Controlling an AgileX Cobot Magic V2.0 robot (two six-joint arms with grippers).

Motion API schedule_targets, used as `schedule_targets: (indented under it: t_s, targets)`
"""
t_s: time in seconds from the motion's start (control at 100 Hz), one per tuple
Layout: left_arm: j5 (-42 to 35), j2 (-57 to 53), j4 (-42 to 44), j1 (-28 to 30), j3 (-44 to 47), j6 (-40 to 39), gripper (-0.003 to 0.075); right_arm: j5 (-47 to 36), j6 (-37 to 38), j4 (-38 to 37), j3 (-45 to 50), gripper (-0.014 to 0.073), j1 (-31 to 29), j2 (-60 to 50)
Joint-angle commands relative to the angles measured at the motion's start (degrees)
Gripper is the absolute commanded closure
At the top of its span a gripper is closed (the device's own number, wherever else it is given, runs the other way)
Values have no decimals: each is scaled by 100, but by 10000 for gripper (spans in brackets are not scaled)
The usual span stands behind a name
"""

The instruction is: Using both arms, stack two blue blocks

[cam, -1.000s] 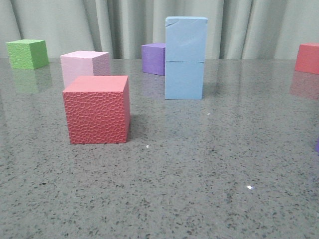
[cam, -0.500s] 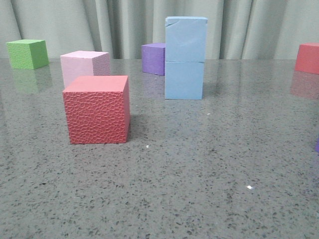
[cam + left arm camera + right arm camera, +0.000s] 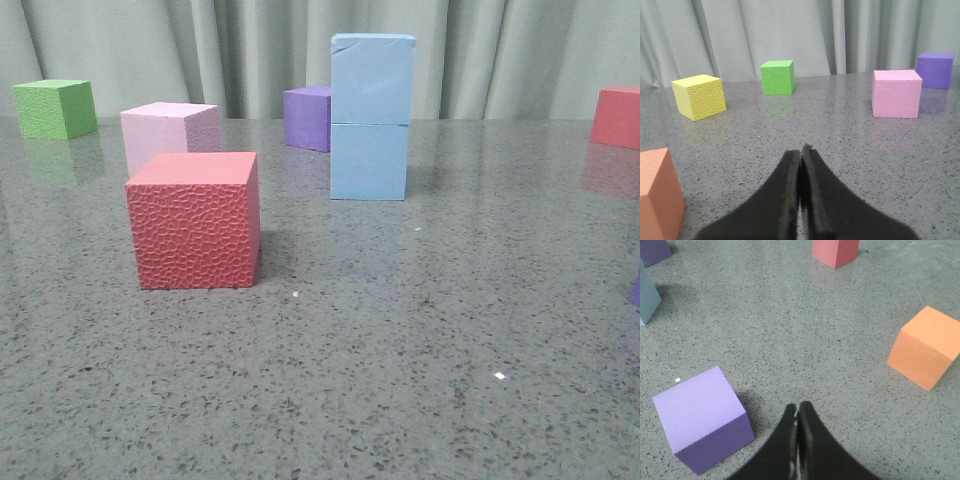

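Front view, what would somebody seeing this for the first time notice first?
The two-cube tower of blue blocks stands at the middle back of the table, one cube squarely on the other and nothing holding it. Nearest the camera, left of centre, sits a big red textured cube, with a pink cube just behind it.

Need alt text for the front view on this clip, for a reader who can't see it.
Two blue blocks stand stacked, one on the other, mid-table before a grey curtain. A red cube sits nearest on the left, with a pink cube and a green cube behind it, a purple cube beside the stack, and another red cube at far right. No claw shows.
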Motion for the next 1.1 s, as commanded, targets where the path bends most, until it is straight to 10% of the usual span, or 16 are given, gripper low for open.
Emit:
schedule_targets:
  t_s: [0.0,0.44,1.09]
  targets:
    - [-481,-183,-4,16,237,-64,739,-735,-37,-22,14,662,-23,7]
    - [-481,-183,-4,16,237,-64,739,-2938,-339,688,1612,662,-82,-1327]
    - [-481,-183,-4,16,237,-64,739,-3957,-1194,1156,2805,662,-602,-1960]
